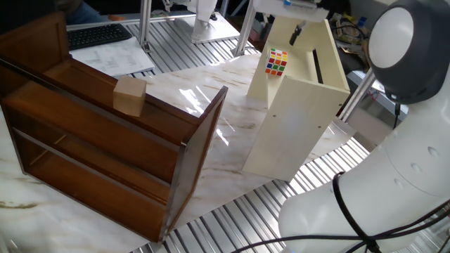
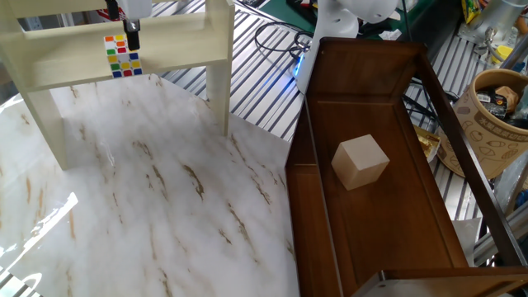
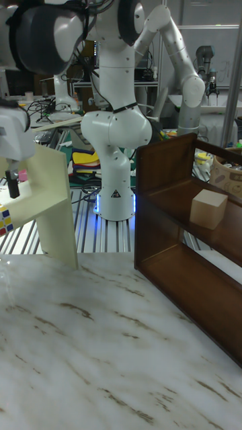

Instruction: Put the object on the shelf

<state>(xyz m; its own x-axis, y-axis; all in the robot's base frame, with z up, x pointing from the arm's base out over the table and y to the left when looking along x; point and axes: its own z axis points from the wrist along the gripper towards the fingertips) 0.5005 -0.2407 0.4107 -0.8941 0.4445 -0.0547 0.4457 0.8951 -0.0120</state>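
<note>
The cube sits on the cream shelf, at its upper left edge. Just above it the gripper is cut off by the frame's top; 1 dark fingertip shows, apart from the cube. Left of the shelf, a tan block rests on the brown shelf.
</note>
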